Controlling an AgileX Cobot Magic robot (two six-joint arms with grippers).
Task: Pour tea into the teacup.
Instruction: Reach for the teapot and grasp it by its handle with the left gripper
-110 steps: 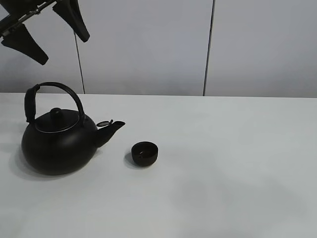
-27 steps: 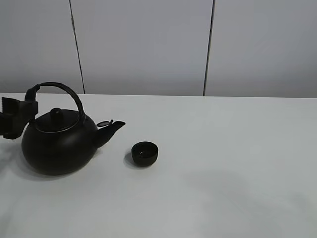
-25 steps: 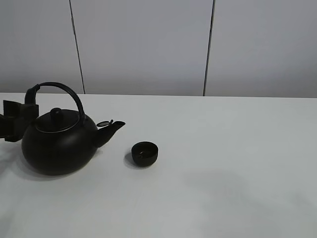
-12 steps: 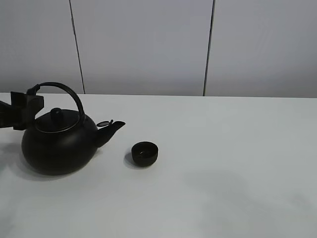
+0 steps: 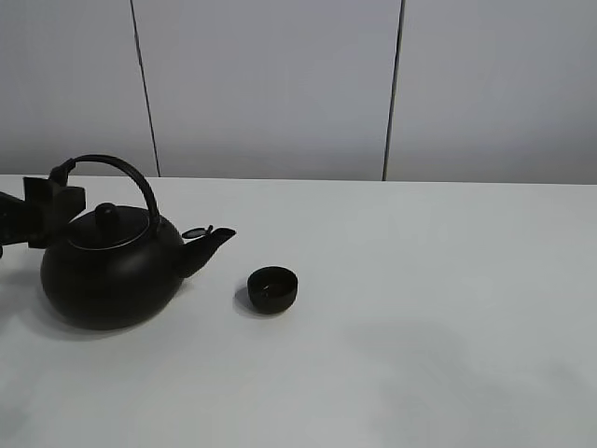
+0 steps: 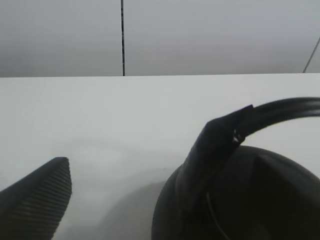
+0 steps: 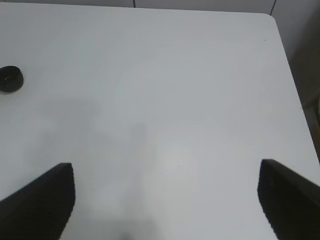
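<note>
The tiny black teacup [image 5: 272,288] stands on the white table, just right of the kettle's spout; the right wrist view shows the teacup [image 7: 10,79] far off from that arm. The big black kettle [image 5: 110,275] sits at the left with its arched handle [image 5: 119,169] upright. My left gripper [image 5: 44,210] hovers open at the handle's left end. In the left wrist view one ribbed finger [image 6: 37,200] shows, with the kettle handle [image 6: 215,150] beside it; the other finger is hidden. My right gripper [image 7: 165,200] hangs open over bare table, holding nothing.
The white table [image 5: 420,308] stretches wide to the right of the cup. Its rounded far corner and right edge [image 7: 285,55] show in the right wrist view. A grey panelled wall [image 5: 280,84] stands behind the table.
My left gripper has crept up and to the right, closer to the left end of the kettle handle. Kettle and teacup have not moved.
</note>
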